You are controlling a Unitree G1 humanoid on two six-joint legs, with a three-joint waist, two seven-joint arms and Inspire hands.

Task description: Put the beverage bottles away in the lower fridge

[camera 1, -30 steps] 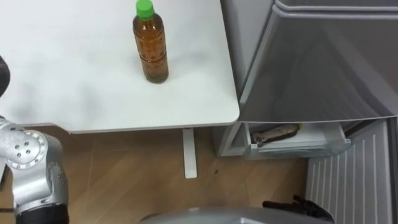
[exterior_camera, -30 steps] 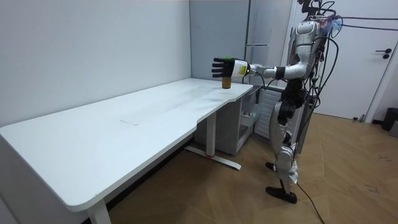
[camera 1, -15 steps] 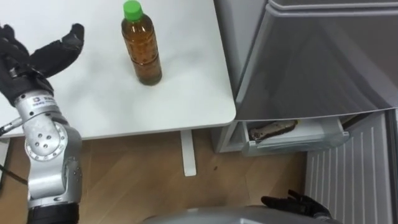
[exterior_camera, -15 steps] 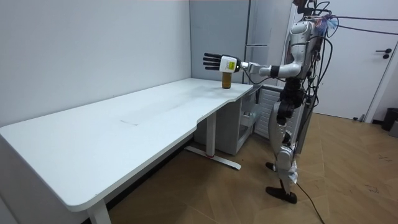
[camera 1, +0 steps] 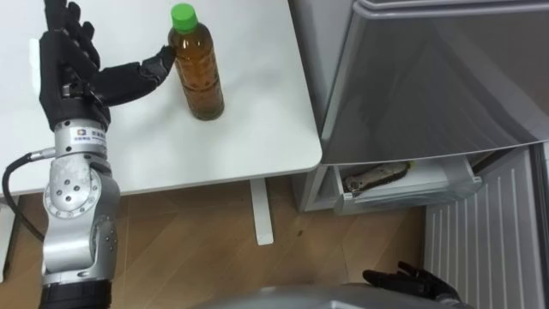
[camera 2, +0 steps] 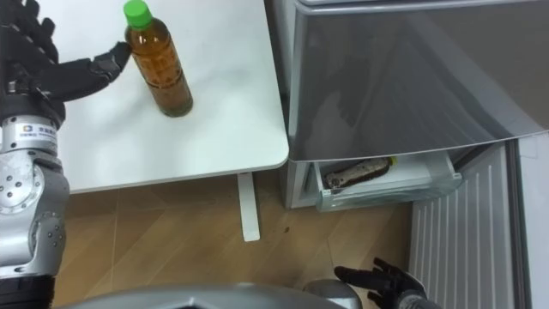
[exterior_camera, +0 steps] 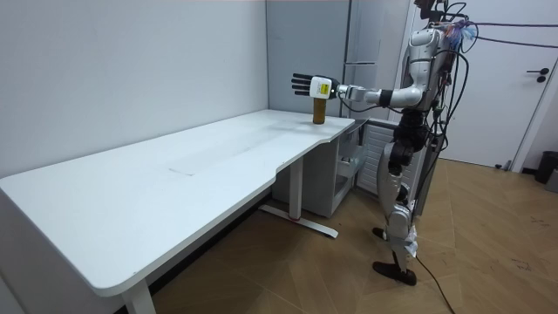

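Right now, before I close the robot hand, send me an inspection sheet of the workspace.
Surface: white table, bare apart from the drink.
Job's things: one bottle, green cap, brown drink, upright near the table's fridge-side edge.
Clutter: nothing seen.
Hands: left robot hand open above the table, thumb tip at the bottle's shoulder, contact unclear; right robot hand open, low beside the fridge.
Cables: one looped along the left arm, others down the robot's body to the floor.
Surroundings: grey fridge right of the table; its lower compartment stands open with something flat inside; wooden floor.
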